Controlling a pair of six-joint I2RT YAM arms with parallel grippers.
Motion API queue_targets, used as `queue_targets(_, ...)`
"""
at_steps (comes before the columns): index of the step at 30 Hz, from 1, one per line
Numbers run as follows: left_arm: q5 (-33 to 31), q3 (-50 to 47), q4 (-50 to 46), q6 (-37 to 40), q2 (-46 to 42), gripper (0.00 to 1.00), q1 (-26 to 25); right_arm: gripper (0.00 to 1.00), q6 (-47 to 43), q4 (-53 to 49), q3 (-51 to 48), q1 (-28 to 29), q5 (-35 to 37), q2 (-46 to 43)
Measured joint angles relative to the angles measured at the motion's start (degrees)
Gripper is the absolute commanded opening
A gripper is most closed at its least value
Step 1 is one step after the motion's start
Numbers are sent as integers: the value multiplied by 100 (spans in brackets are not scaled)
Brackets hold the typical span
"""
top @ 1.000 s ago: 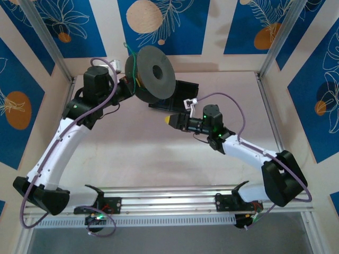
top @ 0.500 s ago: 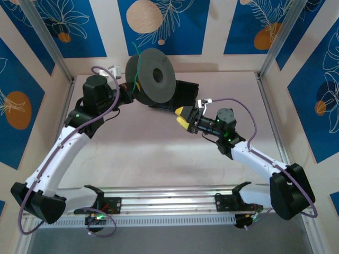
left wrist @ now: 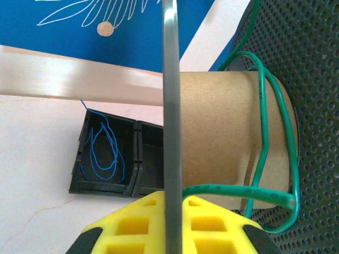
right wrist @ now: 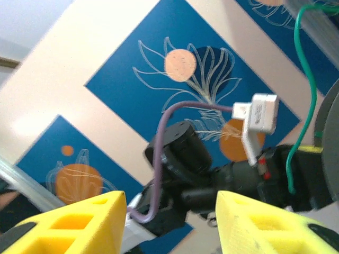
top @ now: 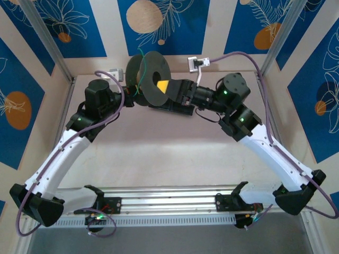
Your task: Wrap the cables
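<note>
Green cable (left wrist: 238, 189) hangs in slack loops round the cardboard core of the dark grey perforated spool (left wrist: 217, 127). My left end effector (left wrist: 167, 217) pinches one flange to steady it; my right end effector (right wrist: 169, 217) gapes wide, empty. Blue cable (left wrist: 103, 168) lies in the black tray (left wrist: 136, 159).

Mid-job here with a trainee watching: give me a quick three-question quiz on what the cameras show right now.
1. True or false: the green cable loops around the cardboard core of the spool.
2. What lies in the black tray? A) a green cable B) the blue cable C) a yellow block
3. Fill in: the right gripper has its jaws ____.
Key: 1 true; 2 B; 3 open.
</note>
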Motion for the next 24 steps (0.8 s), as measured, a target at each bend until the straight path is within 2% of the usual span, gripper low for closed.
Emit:
queue_targets(4,-232,0,-90,190,0,0,-179,47,-474,-859,610,245,522,686)
queue_targets(10,-507,2,-267,393,9,0,-317,46,-608,-1598,719,413,887,1233)
queue_targets(20,-787,2,-374,553,61,0,-476,39,-496,-1657,761,420,1117,1276)
queue_targets(24,-811,2,-372,553,61,0,-487,30,-378,-1556,758,420,1117,1294)
